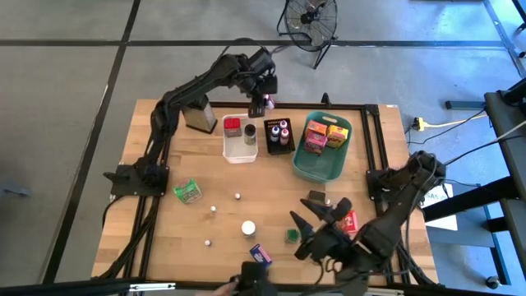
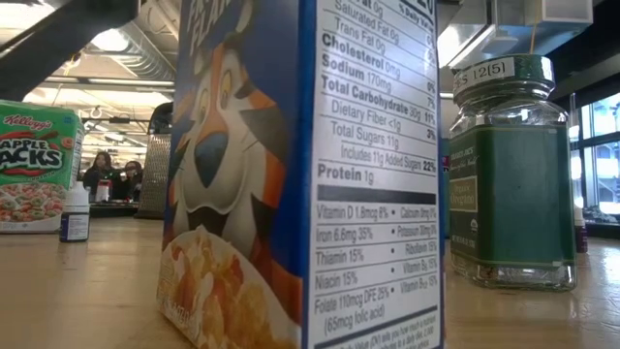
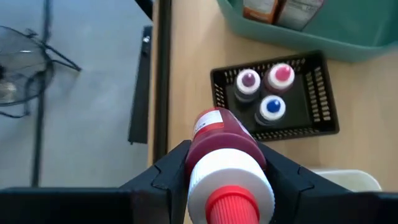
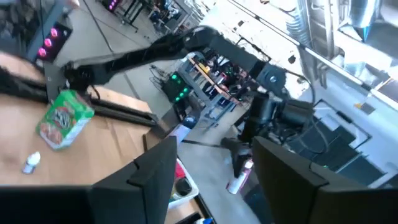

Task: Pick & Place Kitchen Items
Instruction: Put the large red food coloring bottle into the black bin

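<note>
Three capped bottles (image 3: 264,93) are counted in the black tray (image 3: 320,87); a fourth, red bottle (image 3: 224,155) is gripped by the left gripper (image 3: 227,180), right gripper (image 1: 316,224) spread open

A wooden table (image 1: 164,247) with a black frame along its far and right edges carries everything. Along the far side stand a metal box grater (image 1: 198,116), a white bin (image 1: 239,151), a black tray (image 1: 279,148) and a teal basket (image 1: 318,168), side by side. A green packet (image 1: 188,191) lies toward the left. Three little bottles (image 1: 237,196) are scattered mid-table, well apart, with a white-lidded round jar (image 1: 248,228) near them. A small green item (image 1: 292,235) sits just right of the jar. A blue box (image 1: 260,253) stands at the near edge, and a red box (image 1: 351,221) lies to the right.
</note>
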`<state>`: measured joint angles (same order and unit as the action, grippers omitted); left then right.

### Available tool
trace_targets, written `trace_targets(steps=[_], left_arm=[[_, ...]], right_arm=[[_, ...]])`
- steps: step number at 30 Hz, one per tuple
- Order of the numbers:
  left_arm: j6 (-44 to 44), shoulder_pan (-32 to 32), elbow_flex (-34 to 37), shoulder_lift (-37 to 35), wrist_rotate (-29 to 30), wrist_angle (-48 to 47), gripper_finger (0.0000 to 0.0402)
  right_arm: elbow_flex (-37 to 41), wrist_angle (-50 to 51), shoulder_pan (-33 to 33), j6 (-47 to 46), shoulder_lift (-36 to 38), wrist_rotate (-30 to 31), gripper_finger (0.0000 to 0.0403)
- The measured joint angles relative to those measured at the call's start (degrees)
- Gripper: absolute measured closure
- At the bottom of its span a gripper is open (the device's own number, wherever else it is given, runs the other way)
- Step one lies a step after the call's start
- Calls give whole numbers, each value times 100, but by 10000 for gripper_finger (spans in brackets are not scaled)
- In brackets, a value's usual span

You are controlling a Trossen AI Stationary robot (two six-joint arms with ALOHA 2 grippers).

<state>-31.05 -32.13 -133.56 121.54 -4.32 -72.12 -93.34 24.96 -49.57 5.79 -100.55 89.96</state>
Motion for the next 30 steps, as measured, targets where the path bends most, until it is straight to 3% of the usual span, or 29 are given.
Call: trace_targets(steps=[4,9,19,25,30], left_arm=[[-117,-254,0,163,-405,10,262],[-270,-434,0,536,-431,46,262],[-474,-244,7,1056,-603,138,262],[-493,-69,5,1056,-625,118,262],[-480,-40,6,1056,-625,114,262]], right_arm=[[0,-88,-43,250,361,5,192],[-3,20,-51,390,654,3,192],[-3,669,-61,406,856,1,192],[-4,1770,-274,-440,1137,2,192],[-4,2117,-371,-952,1287,-18,192]])
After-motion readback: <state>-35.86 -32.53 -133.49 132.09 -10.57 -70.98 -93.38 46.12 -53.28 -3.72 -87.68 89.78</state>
